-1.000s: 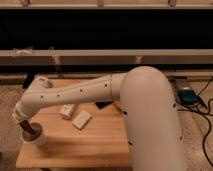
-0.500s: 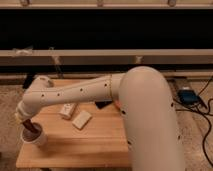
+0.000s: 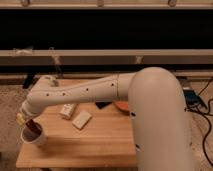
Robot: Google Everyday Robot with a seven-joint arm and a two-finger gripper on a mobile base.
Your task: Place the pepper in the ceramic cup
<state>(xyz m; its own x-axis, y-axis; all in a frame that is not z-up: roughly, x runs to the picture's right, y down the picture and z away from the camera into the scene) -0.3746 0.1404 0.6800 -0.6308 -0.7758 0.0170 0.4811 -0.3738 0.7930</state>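
Note:
The white ceramic cup (image 3: pixel 35 138) stands on the wooden table (image 3: pixel 100 145) near its front left corner. The dark red pepper (image 3: pixel 32 127) lies in the cup's mouth, its upper end rising toward the gripper (image 3: pixel 23 119). The gripper hangs just above and left of the cup's rim at the end of the long white arm (image 3: pixel 80 92), which reaches in from the right. Whether it still holds the pepper does not show.
Two pale blocks (image 3: pixel 67 110) (image 3: pixel 82 120) lie mid-table. An orange-red bowl (image 3: pixel 121 106) and a black slab (image 3: pixel 102 105) sit behind the arm, partly hidden. A blue device (image 3: pixel 191 97) with cables lies on the floor at right. A dark shelf runs behind the table.
The gripper stays over the cup with the pepper at the cup's mouth; the arm has hardly shifted.

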